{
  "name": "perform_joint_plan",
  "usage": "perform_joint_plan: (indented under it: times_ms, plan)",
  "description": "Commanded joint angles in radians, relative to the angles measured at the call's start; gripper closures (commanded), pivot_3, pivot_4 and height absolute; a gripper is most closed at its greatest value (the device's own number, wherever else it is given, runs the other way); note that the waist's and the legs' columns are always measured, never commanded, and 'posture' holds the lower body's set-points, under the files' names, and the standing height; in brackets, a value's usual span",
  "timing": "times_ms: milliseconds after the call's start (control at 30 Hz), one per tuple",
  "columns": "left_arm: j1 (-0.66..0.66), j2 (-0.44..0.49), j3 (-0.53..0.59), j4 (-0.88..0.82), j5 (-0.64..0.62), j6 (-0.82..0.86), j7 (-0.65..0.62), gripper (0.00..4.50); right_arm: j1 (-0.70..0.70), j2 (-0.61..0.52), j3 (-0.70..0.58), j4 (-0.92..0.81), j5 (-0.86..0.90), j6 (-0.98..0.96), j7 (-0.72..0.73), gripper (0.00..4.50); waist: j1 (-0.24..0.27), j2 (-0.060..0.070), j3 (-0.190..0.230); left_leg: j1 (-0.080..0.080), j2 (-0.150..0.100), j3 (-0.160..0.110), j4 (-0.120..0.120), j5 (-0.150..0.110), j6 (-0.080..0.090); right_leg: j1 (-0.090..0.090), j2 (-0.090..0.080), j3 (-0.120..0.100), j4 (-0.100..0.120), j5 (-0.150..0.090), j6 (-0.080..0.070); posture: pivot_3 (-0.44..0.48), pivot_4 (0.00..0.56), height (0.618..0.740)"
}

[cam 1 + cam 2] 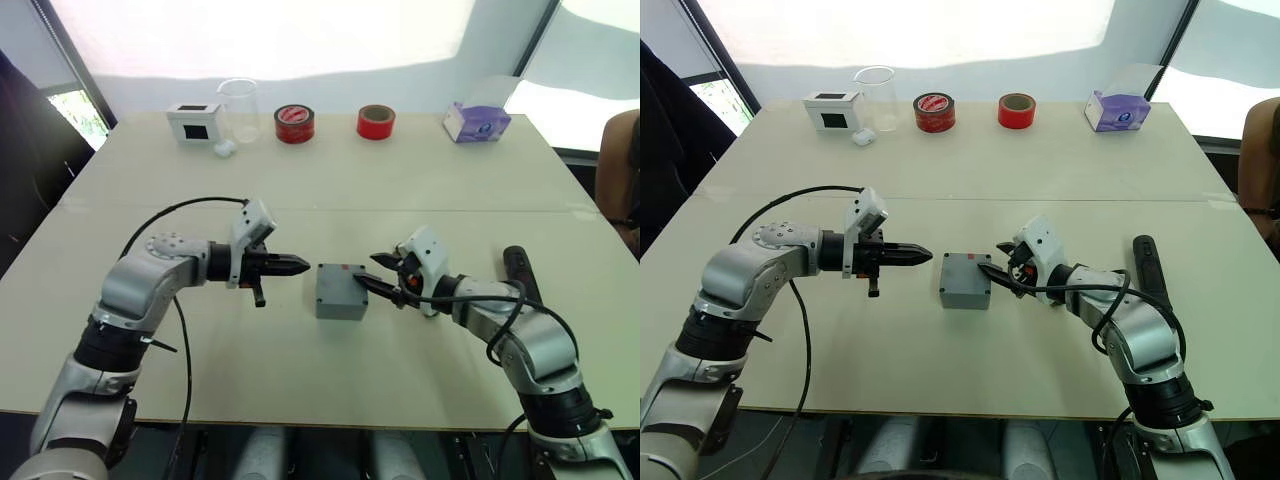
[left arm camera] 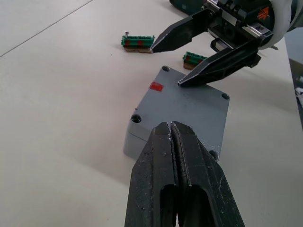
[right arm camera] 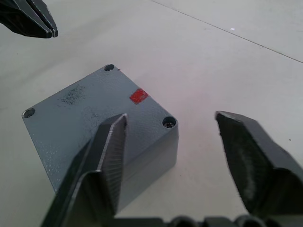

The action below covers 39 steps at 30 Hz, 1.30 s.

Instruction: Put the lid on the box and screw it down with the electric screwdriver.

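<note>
Lying along the table's right edge, electric screwdriver (image 1: 519, 272); left gripper (image 1: 297, 265) closed, right gripper (image 1: 378, 274) spread beside box (image 1: 341, 291)

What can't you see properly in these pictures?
- Whether screws sit in the lid holes: too small and dark, wrist views.
- The seam between lid and box: too fine, eye views.
- The electric screwdriver tip: hidden behind the right arm.
- The green connector strips: partly hidden by the right gripper.

We see a pale desk (image 1: 420, 190) carrying the grey box (image 1: 341, 291) mid-surface, the electric screwdriver (image 1: 521, 272) near its right edge, and along the far side a white box (image 1: 193, 122), clear cup (image 1: 239, 108), two red tape rolls (image 1: 294, 124) and a purple tissue box (image 1: 476, 121).
</note>
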Motion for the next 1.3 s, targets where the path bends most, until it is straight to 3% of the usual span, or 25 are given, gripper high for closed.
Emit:
perform_joint_plan:
  times_ms: [33, 167, 200, 300, 467, 600, 767, 1067, 1300]
  plan:
    - [-0.01, -0.004, 0.003, -0.022, -0.009, -0.015, -0.002, 4.5, -0.035, -0.006, -0.072, -0.038, 0.04, 0.027, -0.011, 0.53, 0.0, 0.0, 0.0, 0.0, 0.0, 0.0, 0.0, 0.0, 0.0, 0.0, 0.0, 0.0, 0.0, 0.0, 0.0, 0.0, 0.15, 0.74]
    - [-0.038, -0.016, -0.008, -0.032, -0.017, -0.022, -0.018, 4.5, -0.082, -0.034, -0.239, -0.059, 0.155, 0.158, -0.037, 0.53, 0.002, 0.0, 0.0, 0.0, 0.0, 0.0, 0.0, 0.0, 0.0, 0.0, 0.0, 0.0, 0.0, 0.0, 0.0, 0.0, 0.15, 0.74]
    - [-0.051, -0.018, -0.013, -0.041, -0.021, -0.024, -0.028, 4.5, -0.111, -0.059, -0.302, -0.052, 0.19, 0.222, -0.052, 0.26, 0.003, 0.0, 0.0, 0.0, 0.0, 0.0, 0.0, 0.0, 0.0, 0.0, 0.0, 0.0, 0.0, 0.0, 0.0, 0.0, 0.15, 0.74]
    - [-0.085, -0.024, -0.033, -0.062, -0.022, -0.036, -0.056, 4.5, -0.175, -0.183, -0.403, -0.013, 0.236, 0.38, -0.058, 0.26, 0.004, 0.0, 0.0, 0.0, -0.001, 0.0, 0.0, 0.0, 0.0, 0.0, -0.001, 0.0, 0.0, 0.0, 0.0, 0.0, 0.15, 0.74]
    - [-0.109, -0.042, -0.066, -0.091, -0.016, -0.068, -0.084, 4.5, -0.26, -0.383, -0.46, 0.141, 0.222, 0.631, -0.081, 0.26, -0.002, 0.0, 0.0, 0.0, 0.0, 0.0, -0.001, 0.0, 0.0, 0.001, -0.001, 0.0, -0.002, 0.0, -0.001, 0.0, 0.15, 0.74]
    - [-0.107, -0.061, -0.087, -0.118, -0.014, -0.086, -0.089, 4.5, -0.212, -0.545, -0.401, 0.21, 0.218, 0.743, -0.027, 0.26, -0.003, 0.0, 0.0, 0.0, 0.001, 0.001, -0.002, 0.0, 0.0, 0.0, -0.002, 0.0, -0.002, -0.001, -0.002, 0.0, 0.15, 0.74]
    - [-0.076, -0.098, -0.14, -0.136, 0.022, -0.124, -0.071, 4.5, -0.103, -0.662, -0.307, 0.371, 0.206, 0.818, 0.032, 0.26, 0.003, 0.001, 0.0, 0.0, 0.001, 0.001, -0.001, -0.001, 0.001, 0.002, -0.002, 0.0, -0.004, -0.001, -0.002, 0.0, 0.15, 0.74]
    - [-0.032, -0.11, -0.159, -0.195, 0.017, -0.117, -0.044, 4.5, -0.123, -0.74, -0.153, 0.417, 0.21, 0.767, 0.154, 0.26, -0.013, 0.003, 0.0, 0.0, 0.002, 0.002, -0.001, -0.001, 0.002, 0.001, -0.001, 0.0, -0.005, -0.001, -0.002, 0.0, 0.15, 0.74]
    - [-0.003, -0.08, -0.183, -0.24, 0.023, -0.11, -0.045, 4.5, -0.196, -0.693, -0.067, 0.522, 0.209, 0.807, 0.184, 0.26, -0.006, 0.003, 0.0, 0.0, 0.002, 0.002, -0.001, -0.001, 0.002, 0.002, -0.001, 0.0, -0.006, -0.001, -0.001, 0.0, 0.15, 0.74]
